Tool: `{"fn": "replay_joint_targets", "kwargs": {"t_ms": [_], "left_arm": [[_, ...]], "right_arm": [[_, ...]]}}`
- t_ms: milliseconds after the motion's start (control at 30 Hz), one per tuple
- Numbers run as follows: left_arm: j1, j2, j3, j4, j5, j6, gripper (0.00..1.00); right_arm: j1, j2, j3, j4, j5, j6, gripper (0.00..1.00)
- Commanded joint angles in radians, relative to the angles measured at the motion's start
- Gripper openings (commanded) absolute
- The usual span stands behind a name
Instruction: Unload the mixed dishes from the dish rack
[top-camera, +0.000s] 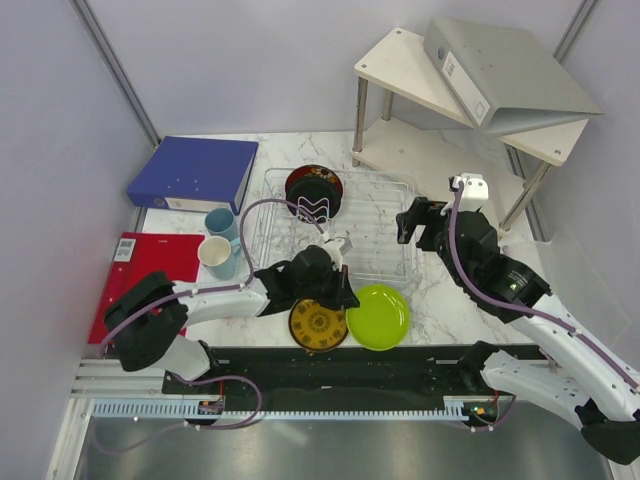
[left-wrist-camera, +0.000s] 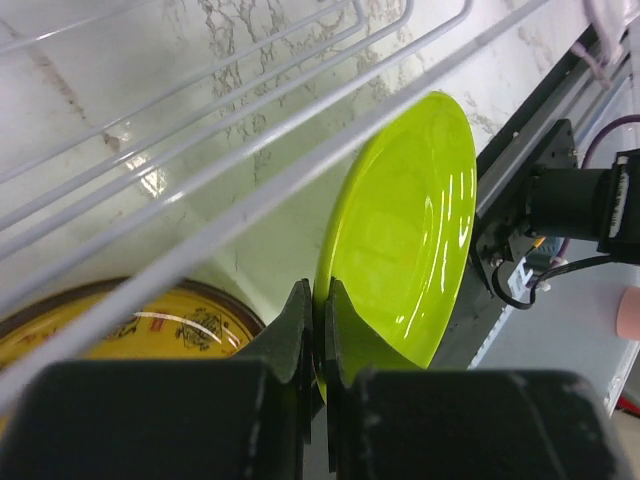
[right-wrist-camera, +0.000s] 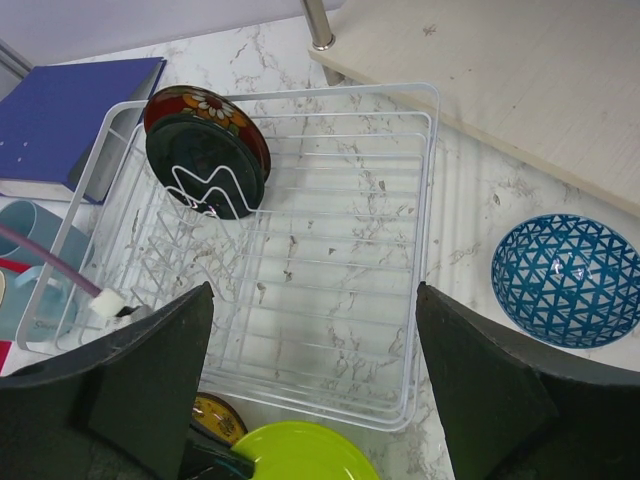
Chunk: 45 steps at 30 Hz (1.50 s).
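Observation:
The wire dish rack (top-camera: 375, 235) stands mid-table. A dark red-black floral plate (right-wrist-camera: 215, 108) and a glossy black plate (right-wrist-camera: 205, 165) stand upright at its far left end (top-camera: 315, 190). My left gripper (left-wrist-camera: 320, 300) is shut on the rim of the lime green plate (left-wrist-camera: 410, 230), which lies low in front of the rack (top-camera: 380, 316). The yellow-brown patterned plate (top-camera: 318, 324) lies beside it. My right gripper (right-wrist-camera: 315, 340) is open and empty above the rack's right part (top-camera: 420, 225). The small blue patterned dish (right-wrist-camera: 565, 280) sits right of the rack. A light-blue mug (top-camera: 222, 222) and a white mug (top-camera: 215, 255) stand left of it.
A blue binder (top-camera: 195, 172) lies at the back left and a red folder (top-camera: 140, 270) at the left edge. The white two-tier shelf (top-camera: 400, 60) carrying a grey binder (top-camera: 500, 70) stands at the back right. A black rail (top-camera: 330, 365) runs along the near edge.

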Motion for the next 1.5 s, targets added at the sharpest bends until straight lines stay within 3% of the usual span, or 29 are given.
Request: {"fn": "replay_joint_targets", "kwargs": {"t_ms": [0, 133, 500, 933, 1033, 1067, 1167, 1267, 1467], "left_arm": [[-0.012, -0.152, -0.058, 0.113, -0.110, -0.018, 0.02], [-0.031, -0.161, -0.081, 0.109, -0.157, -0.030, 0.02], [-0.106, 0.043, -0.039, 0.171, -0.211, -0.055, 0.02], [-0.109, 0.152, 0.014, 0.192, -0.202, -0.059, 0.02], [-0.109, 0.158, 0.031, 0.150, -0.190, -0.052, 0.12], [-0.109, 0.160, 0.040, 0.129, -0.188, -0.047, 0.22], [-0.109, 0.146, 0.042, 0.101, -0.187, -0.045, 0.35], [-0.109, 0.124, 0.042, 0.075, -0.205, -0.044, 0.44], [-0.109, 0.046, 0.065, -0.045, -0.272, -0.026, 0.54]], "right_arm": [[0.002, -0.018, -0.020, 0.038, 0.009, 0.001, 0.89], [0.004, -0.011, -0.041, 0.041, -0.003, 0.004, 0.88], [0.002, -0.017, -0.110, 0.041, 0.002, 0.023, 0.88], [0.001, -0.009, -0.124, 0.055, -0.003, 0.023, 0.88], [0.002, -0.009, -0.126, 0.055, 0.000, 0.021, 0.88], [0.002, -0.009, -0.127, 0.057, 0.002, 0.021, 0.88], [0.002, -0.005, -0.127, 0.060, 0.000, 0.020, 0.88], [0.001, -0.003, -0.127, 0.061, -0.003, 0.023, 0.88], [0.002, 0.000, -0.126, 0.064, -0.007, 0.023, 0.88]]}}
